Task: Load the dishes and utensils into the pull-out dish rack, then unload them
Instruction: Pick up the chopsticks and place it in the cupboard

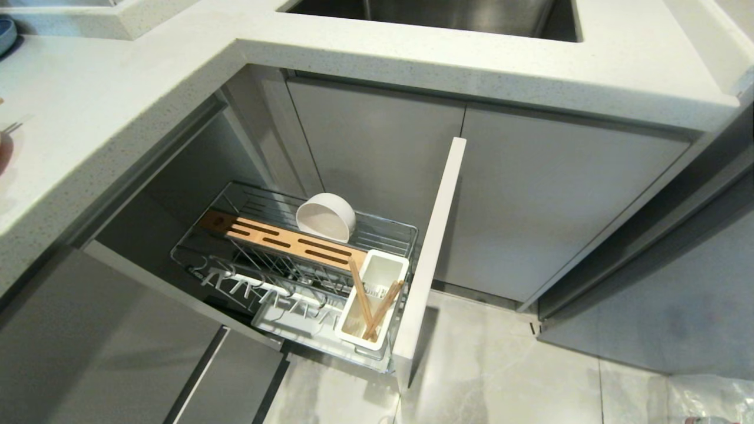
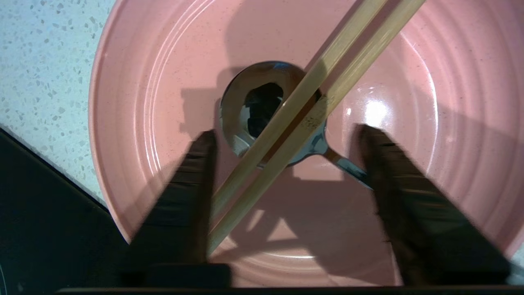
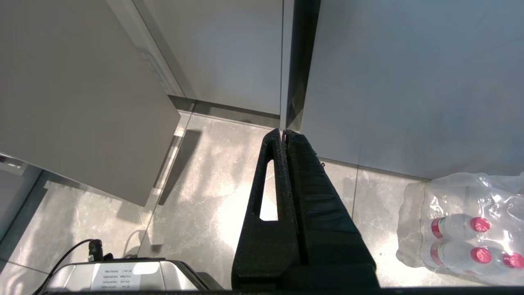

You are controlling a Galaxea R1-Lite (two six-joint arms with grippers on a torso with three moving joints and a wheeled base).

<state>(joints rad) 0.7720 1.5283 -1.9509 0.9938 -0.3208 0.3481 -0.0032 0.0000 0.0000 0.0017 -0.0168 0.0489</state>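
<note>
Where the left fingers stand: the left gripper [image 2: 284,132] hangs over a pink bowl [image 2: 143,102], its two dark fingers [image 2: 192,184] spread apart and clasping nothing; one finger sits just beside a pair of chopsticks [image 2: 323,69], the other near the spoon's thin handle.
Why so: the spread jaws straddle the utensils, which reads as lining up a pick of the next piece for the rack, though which piece cannot be told.
Pink bowl holds: a dark grey spoon [image 2: 245,102] at frame centre, with the chopsticks laid diagonally across it toward the upper right.
Bowl's setting: a speckled countertop [image 2: 41,61], upper left of the left wrist view.
Right gripper: the right gripper [image 3: 283,133] is pressed closed and empty, parked above the tiled floor [image 3: 204,184], with a pack of water bottles [image 3: 462,229] at lower right.
Pull-out dish rack: the pull-out dish rack [image 1: 194,247] stands drawn out at centre of the head view, fixed to its pale cabinet front [image 1: 430,253].
Rack holds: a white bowl [image 1: 327,218] tipped on its side behind the bamboo strip [image 1: 283,238]; a second pair of chopsticks [image 1: 368,306] leaning crossed in the white utensil cup [image 1: 386,265].
Stage, as judged: loading partly done, with the spoon not yet in the rack.
</note>
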